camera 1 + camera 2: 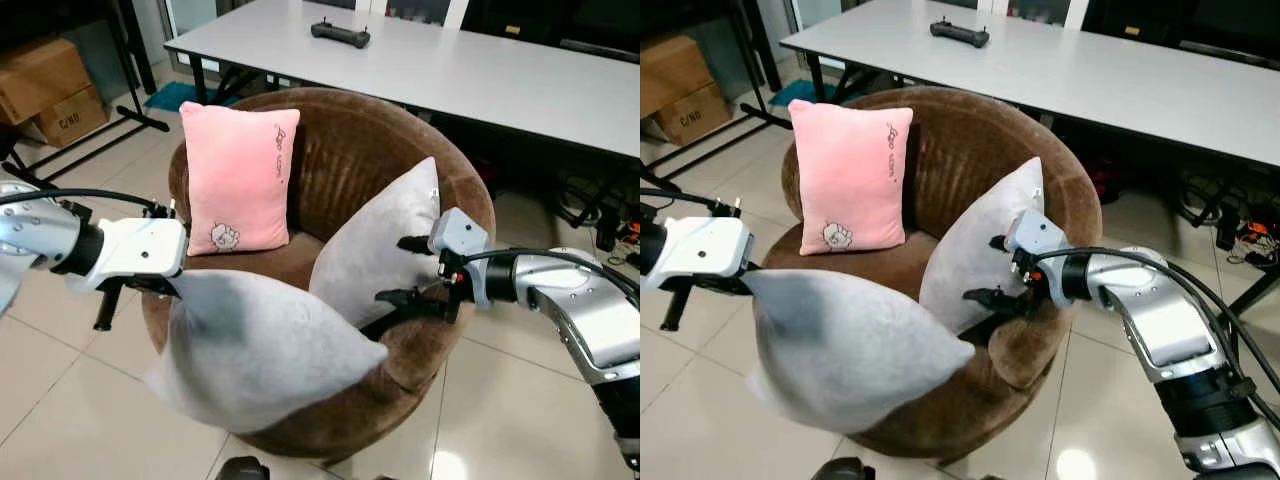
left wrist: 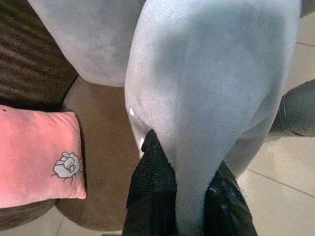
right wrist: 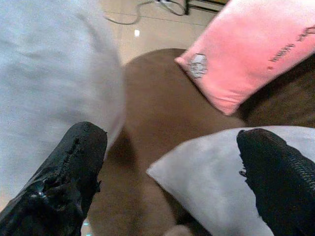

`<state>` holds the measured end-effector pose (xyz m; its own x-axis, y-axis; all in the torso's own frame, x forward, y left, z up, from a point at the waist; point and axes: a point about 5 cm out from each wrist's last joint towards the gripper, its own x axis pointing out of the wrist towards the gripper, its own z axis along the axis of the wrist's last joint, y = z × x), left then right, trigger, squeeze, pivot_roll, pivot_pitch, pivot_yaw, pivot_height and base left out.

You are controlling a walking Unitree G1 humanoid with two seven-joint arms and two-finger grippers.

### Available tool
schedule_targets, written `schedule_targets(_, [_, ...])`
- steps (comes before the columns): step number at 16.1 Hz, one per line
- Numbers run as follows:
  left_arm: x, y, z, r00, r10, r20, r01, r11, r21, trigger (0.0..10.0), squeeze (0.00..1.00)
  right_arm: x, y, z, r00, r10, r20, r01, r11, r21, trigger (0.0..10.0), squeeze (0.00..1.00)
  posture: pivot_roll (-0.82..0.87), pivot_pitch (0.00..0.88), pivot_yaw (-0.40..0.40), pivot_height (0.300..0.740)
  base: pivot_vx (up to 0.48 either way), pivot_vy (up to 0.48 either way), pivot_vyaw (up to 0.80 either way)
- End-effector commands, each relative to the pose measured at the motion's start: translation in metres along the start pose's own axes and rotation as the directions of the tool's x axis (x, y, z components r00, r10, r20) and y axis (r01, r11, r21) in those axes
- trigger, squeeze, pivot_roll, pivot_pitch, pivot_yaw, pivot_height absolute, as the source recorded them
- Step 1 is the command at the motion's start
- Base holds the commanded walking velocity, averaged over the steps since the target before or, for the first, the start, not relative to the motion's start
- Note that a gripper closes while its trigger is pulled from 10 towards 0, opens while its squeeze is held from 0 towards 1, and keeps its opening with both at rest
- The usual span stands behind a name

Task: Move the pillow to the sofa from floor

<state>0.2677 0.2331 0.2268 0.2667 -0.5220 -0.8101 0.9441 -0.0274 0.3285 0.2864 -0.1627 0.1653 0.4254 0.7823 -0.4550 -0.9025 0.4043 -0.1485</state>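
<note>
A large grey pillow (image 1: 260, 350) hangs over the front rim of the round brown sofa (image 1: 440, 340), off the floor. My left gripper (image 2: 186, 157) is shut on its upper corner, at the sofa's front left. A second grey pillow (image 1: 375, 250) leans against the sofa's right side, and a pink pillow (image 1: 240, 175) stands against the back left. My right gripper (image 1: 402, 270) is open at the sofa's right rim, its fingers beside the leaning grey pillow and holding nothing.
A long white table (image 1: 480, 70) with a black controller (image 1: 340, 34) stands right behind the sofa. Cardboard boxes (image 1: 45, 85) sit at the far left by a black stand. Cables (image 1: 610, 220) lie on the tiled floor at the right.
</note>
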Motion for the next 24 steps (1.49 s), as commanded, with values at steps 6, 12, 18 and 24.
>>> schedule_targets(6, [0.012,0.016,0.006,0.997,0.046,0.059,-0.047,0.998,0.027,10.0,0.00,0.009,0.029,0.014,0.988,0.148,0.038,-0.149,0.988,0.028,10.0,1.00,0.06,0.000,-0.051,0.740,0.000,0.000,0.00])
schedule_targets(12, [0.021,0.032,0.020,0.988,0.083,0.127,-0.091,0.994,0.061,10.0,0.00,0.069,0.032,-0.012,0.997,0.054,-0.063,-0.046,0.991,0.123,10.0,0.00,0.07,0.000,-0.049,0.740,0.000,0.000,0.00])
schedule_targets(18, [0.025,0.033,0.018,0.989,0.110,0.101,-0.117,0.991,0.068,10.0,0.00,0.071,0.030,-0.006,0.993,0.116,0.032,-0.120,0.973,0.197,10.0,0.00,0.08,0.000,-0.070,0.740,0.000,0.000,0.00])
schedule_targets(24, [0.038,0.040,0.017,0.984,0.159,0.078,-0.165,0.983,0.080,10.0,0.00,0.055,0.010,0.005,0.991,0.094,0.095,-0.112,0.972,0.205,10.0,0.00,0.08,0.000,-0.070,0.740,0.000,0.000,0.00])
